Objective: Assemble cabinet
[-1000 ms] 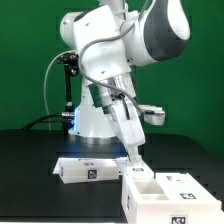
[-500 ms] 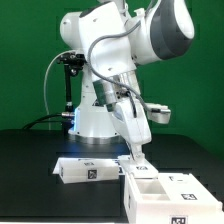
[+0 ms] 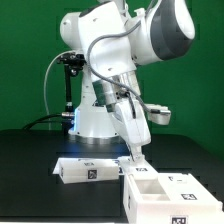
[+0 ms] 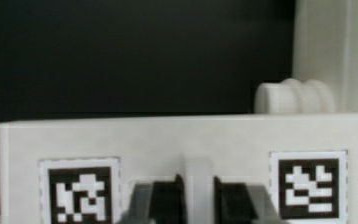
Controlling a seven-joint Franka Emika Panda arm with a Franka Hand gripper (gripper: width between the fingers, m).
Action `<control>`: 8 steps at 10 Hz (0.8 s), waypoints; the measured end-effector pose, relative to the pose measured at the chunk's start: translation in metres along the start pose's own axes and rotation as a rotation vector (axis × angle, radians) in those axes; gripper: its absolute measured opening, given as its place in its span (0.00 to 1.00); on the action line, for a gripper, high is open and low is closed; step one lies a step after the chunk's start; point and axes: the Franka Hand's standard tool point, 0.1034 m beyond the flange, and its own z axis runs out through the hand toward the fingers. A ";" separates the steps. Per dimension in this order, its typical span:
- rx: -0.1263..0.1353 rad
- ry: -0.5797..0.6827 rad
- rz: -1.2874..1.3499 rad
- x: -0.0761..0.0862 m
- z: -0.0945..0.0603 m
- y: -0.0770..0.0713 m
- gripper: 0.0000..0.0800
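claw (image 3: 134, 157): nearly closed, thin white piece pinched between its tips | cabinet box (image 3: 152, 192): on table (image 3: 30, 160), exterior view's right, just below and in front of claw | tagged white face (image 4: 176, 140): runs crosswise at tips, contact unclear | flat panel (image 3: 88, 170): beside box

A black table (image 3: 25, 190) lies before a plain green backdrop (image 3: 30, 30). A thin black stand (image 3: 67, 95) rises upright near the table's far edge, toward the exterior view's left, topped by a small dark device (image 3: 68, 58).
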 end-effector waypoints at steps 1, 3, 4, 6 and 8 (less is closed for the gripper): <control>0.002 0.002 0.003 -0.001 0.001 -0.005 0.08; -0.005 0.012 -0.010 -0.001 0.004 -0.008 0.08; -0.005 0.013 -0.009 -0.001 0.003 -0.008 0.08; -0.005 0.013 -0.009 -0.001 0.003 -0.008 0.08; 0.014 0.014 0.016 -0.004 0.004 -0.019 0.08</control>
